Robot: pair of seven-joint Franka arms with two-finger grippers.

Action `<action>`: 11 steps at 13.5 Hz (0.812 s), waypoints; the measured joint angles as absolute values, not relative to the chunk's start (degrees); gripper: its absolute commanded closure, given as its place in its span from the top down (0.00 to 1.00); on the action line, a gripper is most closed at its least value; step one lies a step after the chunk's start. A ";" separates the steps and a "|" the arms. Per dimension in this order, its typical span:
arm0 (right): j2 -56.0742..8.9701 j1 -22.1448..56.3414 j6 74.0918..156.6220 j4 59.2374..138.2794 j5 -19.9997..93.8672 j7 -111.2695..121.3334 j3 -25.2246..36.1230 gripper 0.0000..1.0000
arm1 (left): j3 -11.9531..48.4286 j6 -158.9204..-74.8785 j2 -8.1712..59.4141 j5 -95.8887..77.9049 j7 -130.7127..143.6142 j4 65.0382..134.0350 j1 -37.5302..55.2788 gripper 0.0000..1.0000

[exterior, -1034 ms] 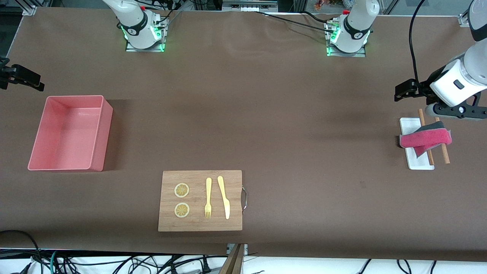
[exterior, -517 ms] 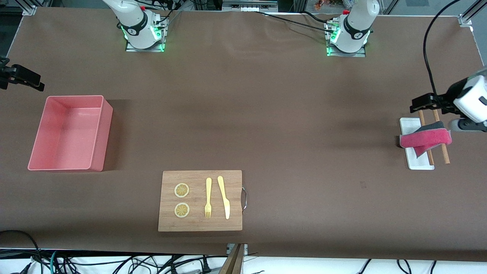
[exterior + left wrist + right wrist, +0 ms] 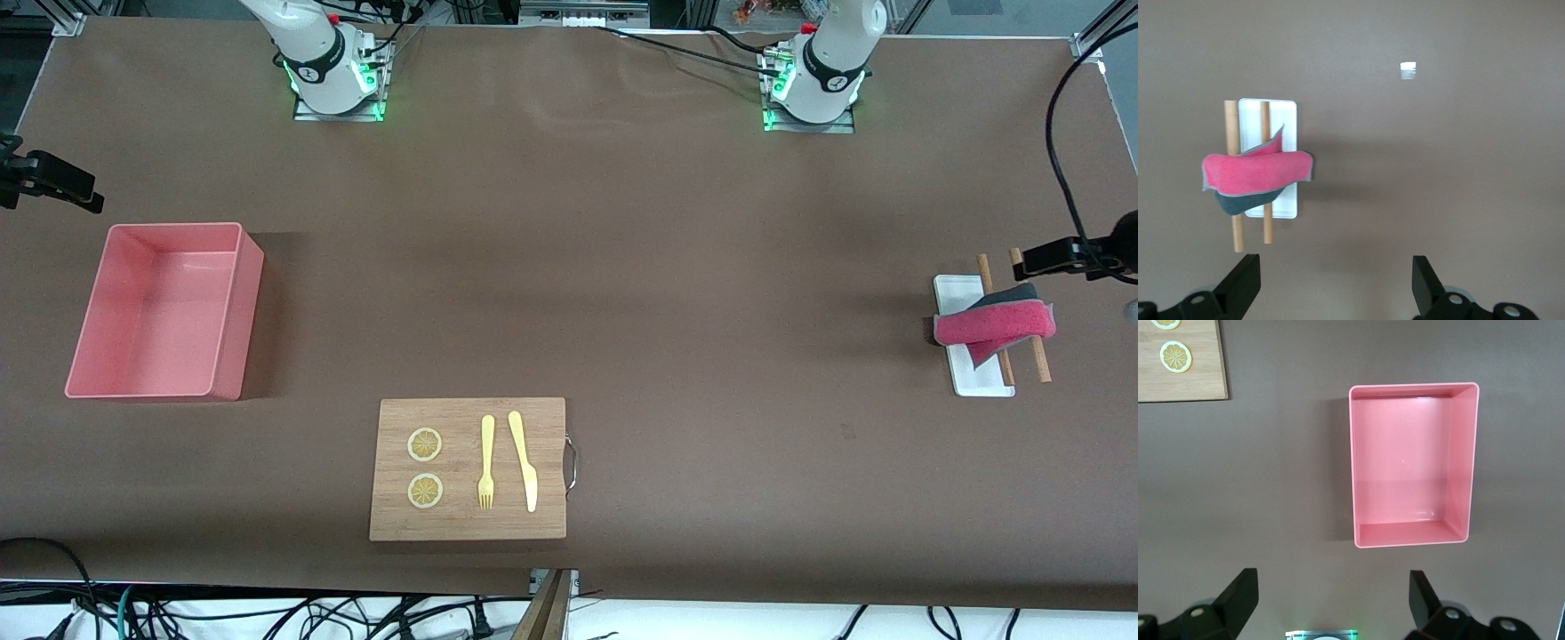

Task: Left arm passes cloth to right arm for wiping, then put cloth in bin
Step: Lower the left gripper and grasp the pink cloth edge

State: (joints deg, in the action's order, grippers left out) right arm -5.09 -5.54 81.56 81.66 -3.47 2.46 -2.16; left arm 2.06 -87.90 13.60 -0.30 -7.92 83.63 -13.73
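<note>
My fingers are spread wide and empty on both arms, high over the table.

My left gripper [image 3: 1331, 290] hangs over the left arm's end of the counter, the cloth [image 3: 994, 325] draped pink side up across two wooden rods [image 3: 1031, 320] and a white tray [image 3: 956, 298] by that edge. My right gripper [image 3: 1328, 603], at the left edge of the front view, waits above the bin [image 3: 116, 373] at the right arm's end. A cutting board [image 3: 467, 529] with fork [image 3: 486, 462], knife [image 3: 523, 458] and two lemon slices [image 3: 425, 444] lies near the front edge, well apart from both.
</note>
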 measured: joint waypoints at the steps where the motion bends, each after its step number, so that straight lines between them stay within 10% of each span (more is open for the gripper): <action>1: -5.09 -5.54 81.56 81.66 -3.47 2.46 -2.16 1.00 | 2.03 -88.38 14.17 -0.30 -10.03 83.63 -15.32 1.00; 11: -5.12 -5.54 81.56 81.66 -3.47 2.46 -2.16 1.00 | 1.74 -96.66 22.82 -4.98 -27.66 83.84 -31.31 0.81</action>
State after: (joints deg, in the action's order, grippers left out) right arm -5.12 -5.54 81.56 81.66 -3.47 2.46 -2.16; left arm 1.74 -96.66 22.82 -4.98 -27.66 83.84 -31.31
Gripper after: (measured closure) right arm 0.000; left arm 0.181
